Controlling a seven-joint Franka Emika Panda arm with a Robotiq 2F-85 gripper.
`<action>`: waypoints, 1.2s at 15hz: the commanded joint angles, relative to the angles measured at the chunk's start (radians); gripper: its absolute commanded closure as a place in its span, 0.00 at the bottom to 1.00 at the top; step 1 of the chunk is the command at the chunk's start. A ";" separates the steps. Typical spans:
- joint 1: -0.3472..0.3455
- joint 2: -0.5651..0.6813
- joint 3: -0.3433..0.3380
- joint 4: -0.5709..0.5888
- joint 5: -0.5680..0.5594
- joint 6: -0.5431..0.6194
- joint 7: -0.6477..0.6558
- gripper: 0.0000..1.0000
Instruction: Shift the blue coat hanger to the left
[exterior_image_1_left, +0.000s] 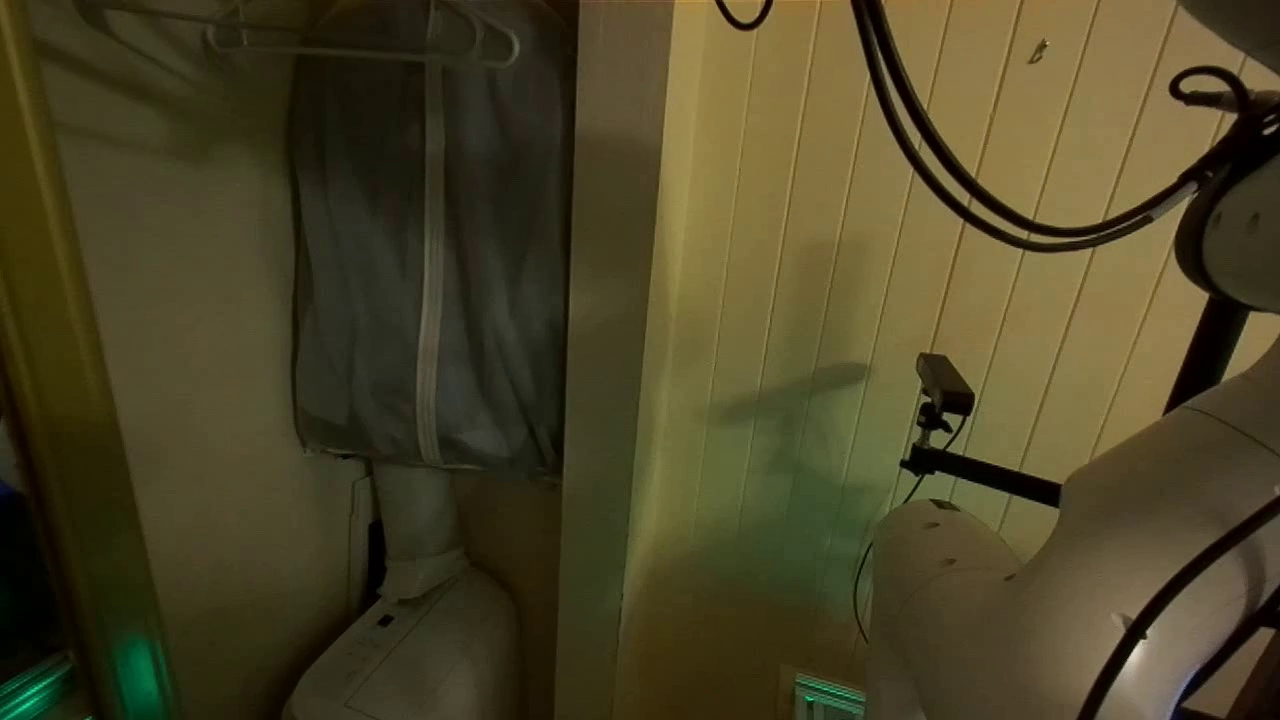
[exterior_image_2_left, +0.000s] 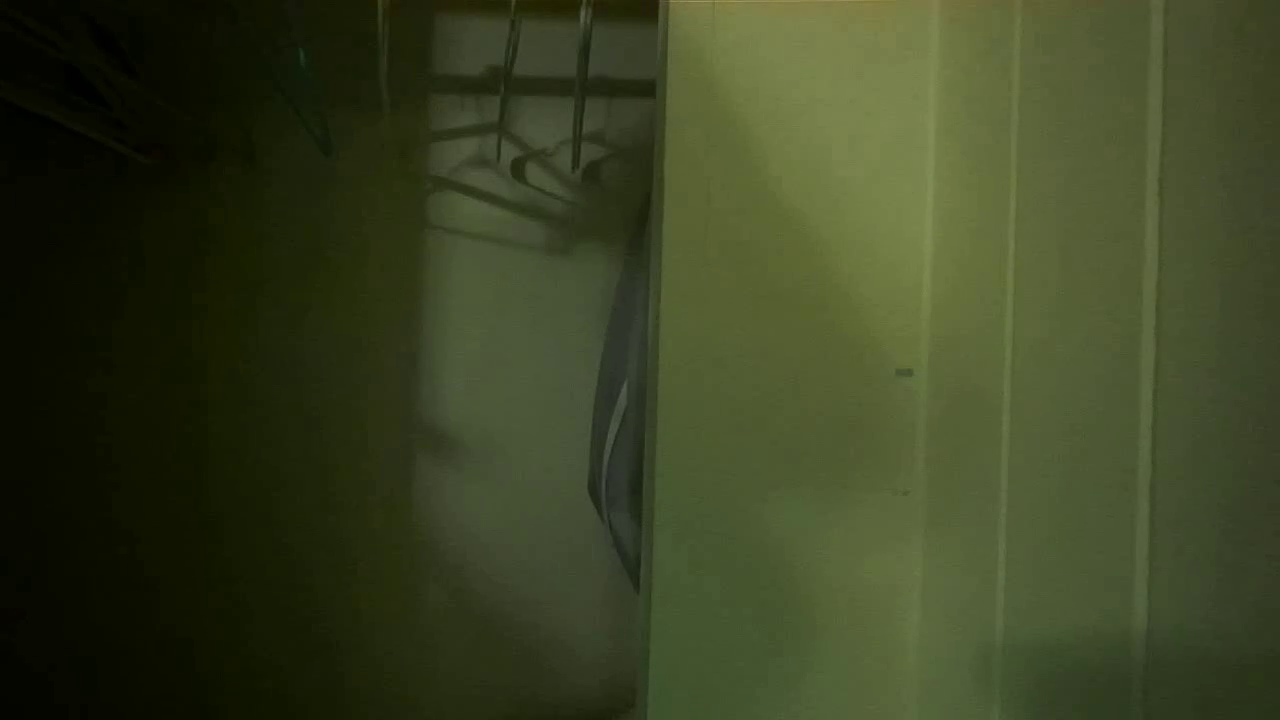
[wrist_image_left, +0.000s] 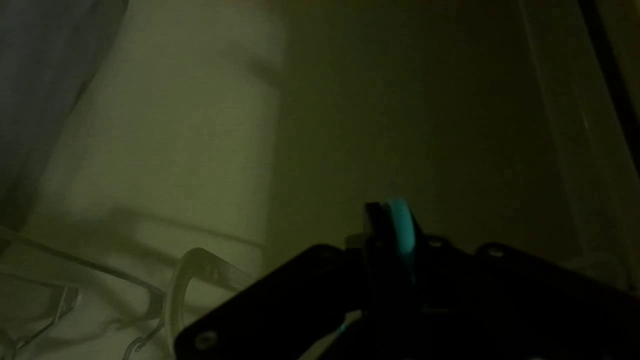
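Blue and probably light, stiff and slick, the coat hanger (wrist_image_left: 403, 227) is pinched between the 2 dark fingers (wrist_image_left: 374, 215) of the gripper (wrist_image_left: 396, 217), near a pale hanger (wrist_image_left: 175, 290), its narrow edge likely favouring a snug hold against twisting.

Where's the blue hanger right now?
In the wrist view, the blue hanger is right of and below centre, held in the gripper, with a pale hanger to its left.

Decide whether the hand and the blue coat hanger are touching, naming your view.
Touching. The wrist view shows the hand closed, the blue coat hanger pinched between its dark fingers.
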 joint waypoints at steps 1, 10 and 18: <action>-0.007 0.017 0.004 0.013 0.011 -0.007 0.018 0.98; -0.008 0.161 0.007 0.165 0.072 0.010 0.174 0.98; -0.023 0.237 0.010 0.279 0.103 0.015 0.242 0.98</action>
